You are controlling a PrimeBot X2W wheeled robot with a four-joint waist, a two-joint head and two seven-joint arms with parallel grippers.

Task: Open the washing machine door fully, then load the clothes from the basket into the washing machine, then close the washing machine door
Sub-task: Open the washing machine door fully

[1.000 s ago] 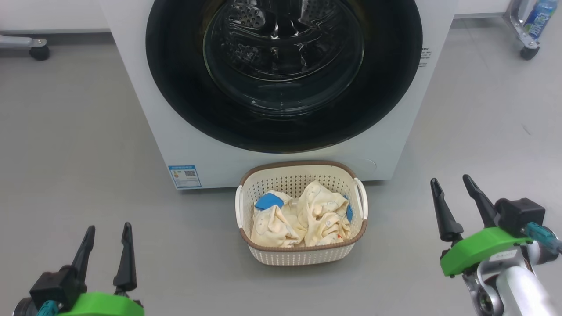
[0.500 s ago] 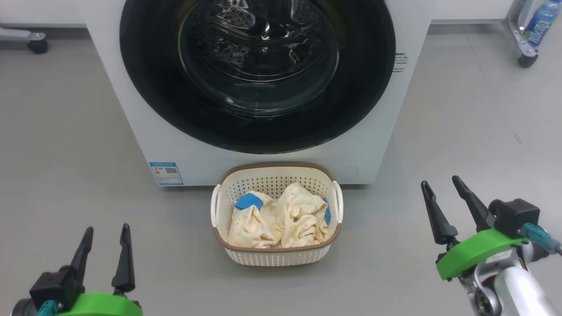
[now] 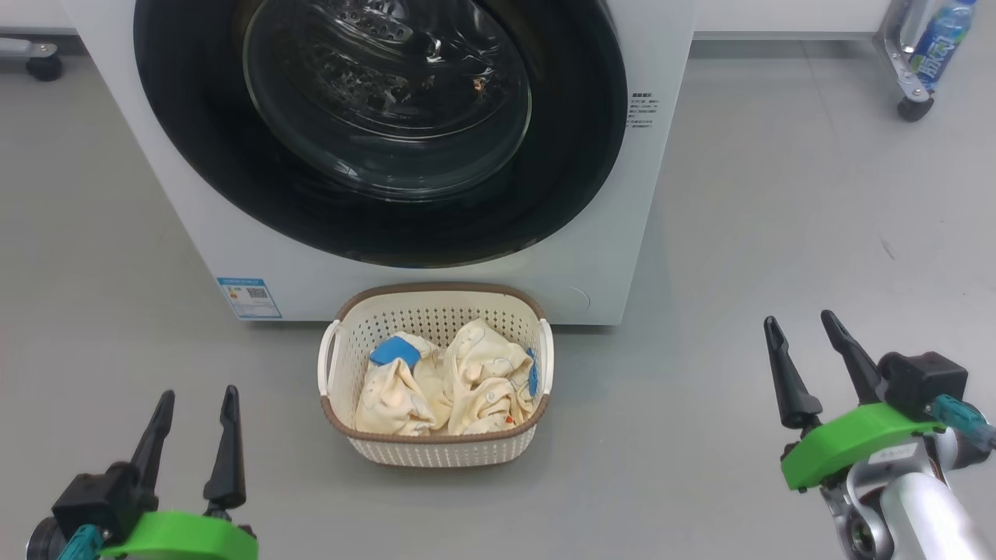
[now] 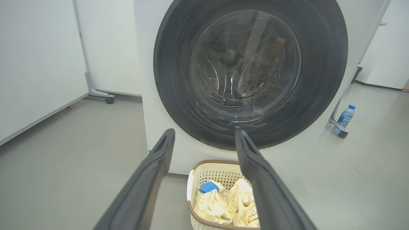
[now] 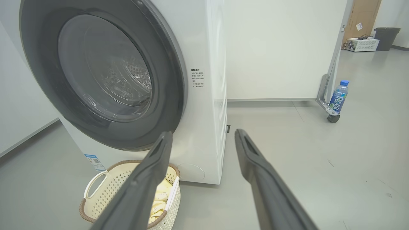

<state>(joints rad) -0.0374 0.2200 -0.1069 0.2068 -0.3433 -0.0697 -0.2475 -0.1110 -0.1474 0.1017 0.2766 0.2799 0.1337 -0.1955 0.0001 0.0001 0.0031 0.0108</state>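
Facing the shut washing machine door (image 3: pixel 373 225) ahead, the left pincer (image 3: pixel 197 394) and right pincer (image 3: pixel 798 318) are hovering spread, empty; its glossy rim is looking stiff, slippery, best hooked at its edge.

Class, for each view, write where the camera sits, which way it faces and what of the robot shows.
Head view: on the head, facing forward and down at the washing machine door and basket; left pincer, right pincer at lower corners.
Left wrist view: left wrist, squarely facing the door; own fingers.
Right wrist view: right wrist, facing the door obliquely; own fingers.
Shared: all show the basket.
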